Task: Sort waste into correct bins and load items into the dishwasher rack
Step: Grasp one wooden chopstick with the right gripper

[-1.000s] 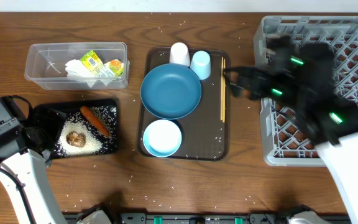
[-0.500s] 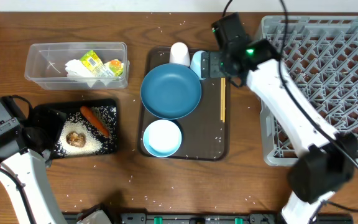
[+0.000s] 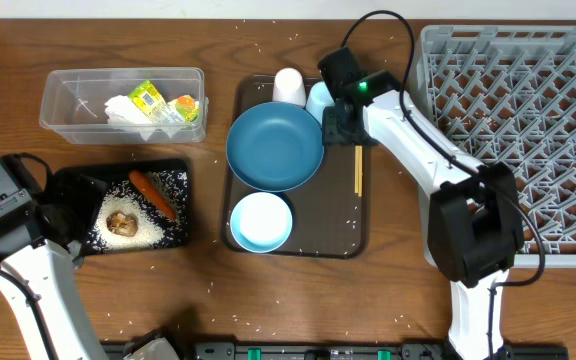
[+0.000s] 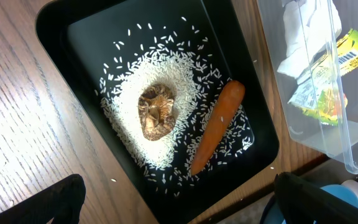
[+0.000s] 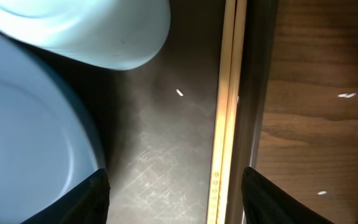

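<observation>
I read the counter (image 3: 218, 280) as grained wood, serving tray (image 5: 160, 162) scuffed dark matt, chopsticks (image 5: 227, 93) pale smooth wood, tub (image 3: 73, 100) clear plastic, black tray (image 4: 82, 43) glossy, rack (image 3: 528, 100) grey plastic, dish (image 3: 275, 148) smooth, glossy.

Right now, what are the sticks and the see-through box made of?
The chopsticks look like wood: pale tan and matte, though I can't be sure. The clear tub looks like glossy plastic, because you see the table through its walls.
</observation>
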You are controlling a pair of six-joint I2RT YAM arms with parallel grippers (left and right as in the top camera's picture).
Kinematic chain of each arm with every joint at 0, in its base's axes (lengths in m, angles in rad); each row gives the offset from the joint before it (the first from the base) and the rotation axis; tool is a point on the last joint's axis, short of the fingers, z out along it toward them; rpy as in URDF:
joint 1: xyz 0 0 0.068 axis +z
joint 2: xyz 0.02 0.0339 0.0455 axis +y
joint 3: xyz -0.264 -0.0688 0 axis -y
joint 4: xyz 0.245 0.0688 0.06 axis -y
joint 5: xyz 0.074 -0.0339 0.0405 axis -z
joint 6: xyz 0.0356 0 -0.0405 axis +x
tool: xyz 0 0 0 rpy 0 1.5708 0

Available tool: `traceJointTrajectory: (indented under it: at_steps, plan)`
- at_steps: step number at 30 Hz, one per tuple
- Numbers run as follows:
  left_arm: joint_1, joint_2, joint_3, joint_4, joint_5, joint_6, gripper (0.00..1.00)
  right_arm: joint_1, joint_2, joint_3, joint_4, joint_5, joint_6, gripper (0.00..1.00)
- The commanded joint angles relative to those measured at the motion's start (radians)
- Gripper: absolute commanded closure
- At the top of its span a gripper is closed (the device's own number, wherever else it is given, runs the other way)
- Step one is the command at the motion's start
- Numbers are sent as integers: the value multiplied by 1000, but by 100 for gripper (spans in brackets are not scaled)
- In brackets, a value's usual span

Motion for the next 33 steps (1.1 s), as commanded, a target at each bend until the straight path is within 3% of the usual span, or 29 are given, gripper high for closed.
traceJointTrajectory:
  at_steps: [1, 25, 33]
  plan:
    - [5, -5, -6, -3, -12, -4, 2, -21, 18, 19, 3, 3, 34, 39]
    - [5, -5, -6, -3, -12, -4, 2, -46, 116, 19, 42, -78, 22, 42]
    - [5, -5, -6, -3, -12, -5, 2, -38, 169, 18, 45, -85, 22, 47]
